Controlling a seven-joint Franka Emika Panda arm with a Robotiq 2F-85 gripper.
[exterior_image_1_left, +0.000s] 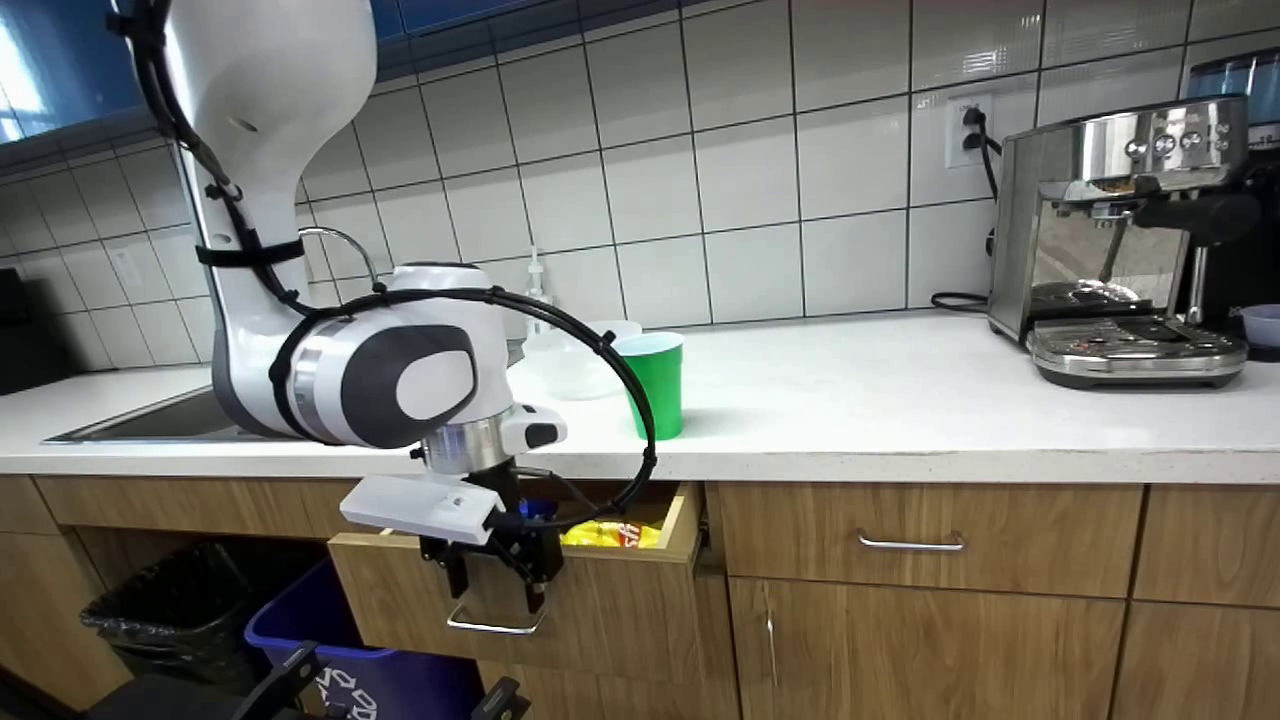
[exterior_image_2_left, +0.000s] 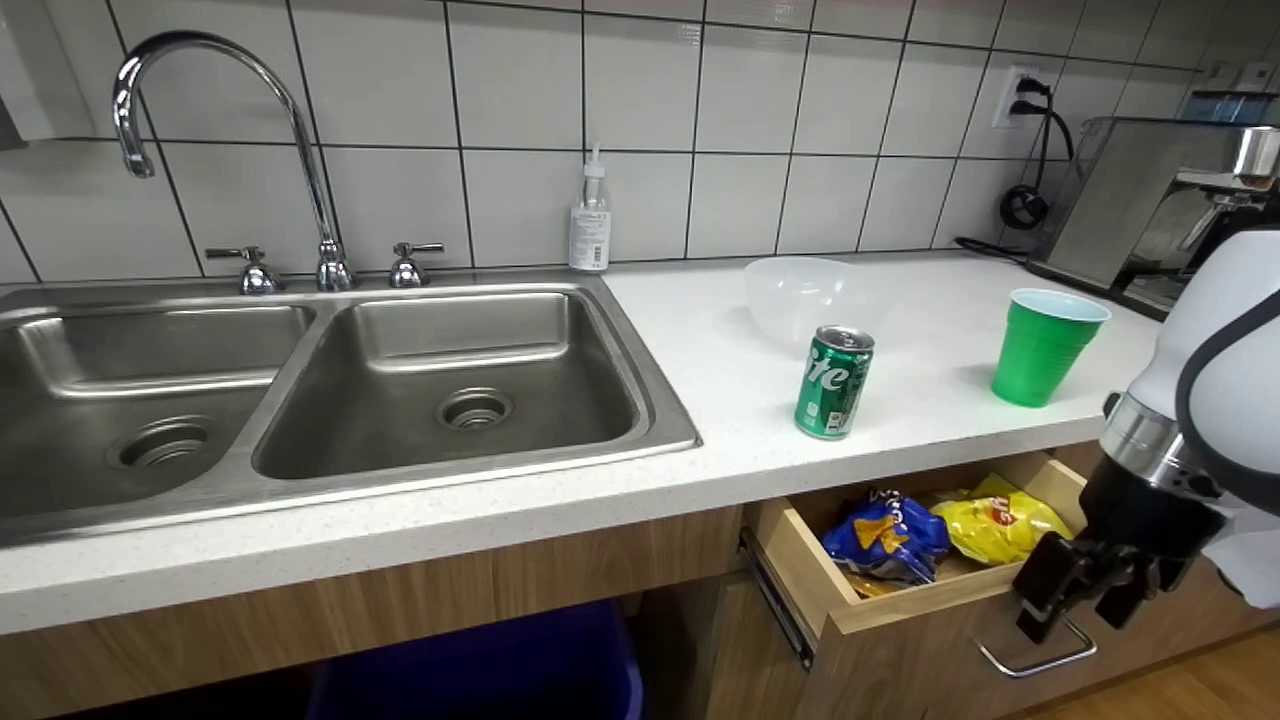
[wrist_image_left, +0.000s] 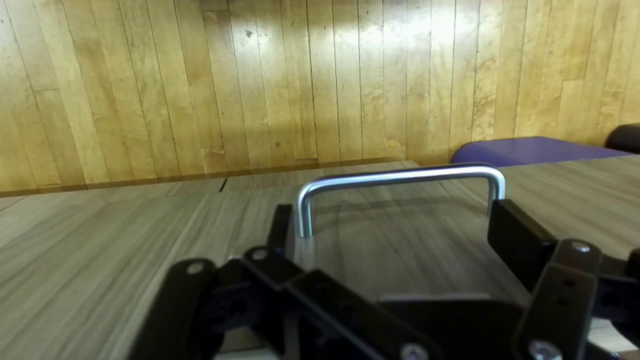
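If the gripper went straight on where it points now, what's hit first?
Most likely the silver drawer handle: the gripper points down, jaws open, with the handle roughly between them in the wrist view. Depth is unclear, so they might straddle it rather than touch.

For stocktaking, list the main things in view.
Drawer: one, brown, below counter
Handle: one, silver, drawer front
Bag: one, blue, in drawer
Packet: one, yellow, in drawer
Can: one, green, counter
Cup: one, green, counter
Bowl: one, clear, counter
Sink: one, silver, counter
Faucet: one, silver, at sink
Bottle: one, clear, by sink
Coffeemaker: one, silver, counter
Lined bin: one, black, below counter
Recycling bin: one, blue, below counter
Fingers: two, black, near handle
Arm: one, white, at drawer
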